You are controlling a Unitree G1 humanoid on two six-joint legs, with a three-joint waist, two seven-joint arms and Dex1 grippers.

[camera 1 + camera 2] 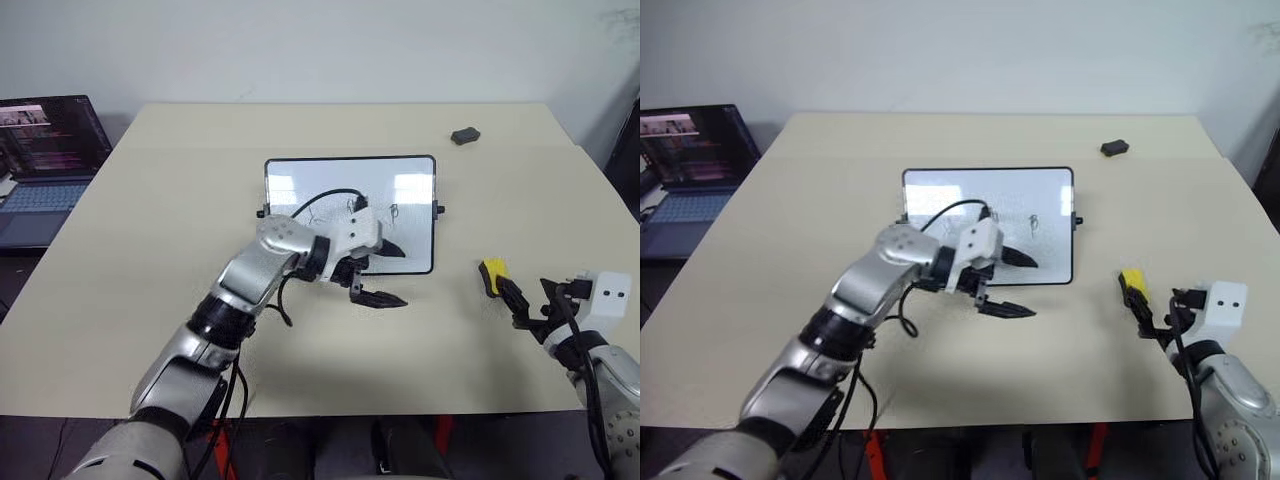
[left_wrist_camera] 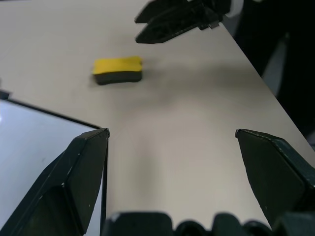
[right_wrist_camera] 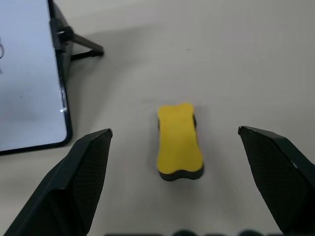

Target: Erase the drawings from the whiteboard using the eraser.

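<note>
While eraser is lying on table right of whiteboard, right gripper is hovering spread to the right and in front of it; left gripper is gaping empty over board's near right corner.

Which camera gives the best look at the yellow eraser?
The right wrist view: the eraser lies on the table between the open right hand's fingers, its whole top showing. The left wrist view shows it side-on with its dark underside. In both eye views it is a small yellow block right of the whiteboard.
</note>
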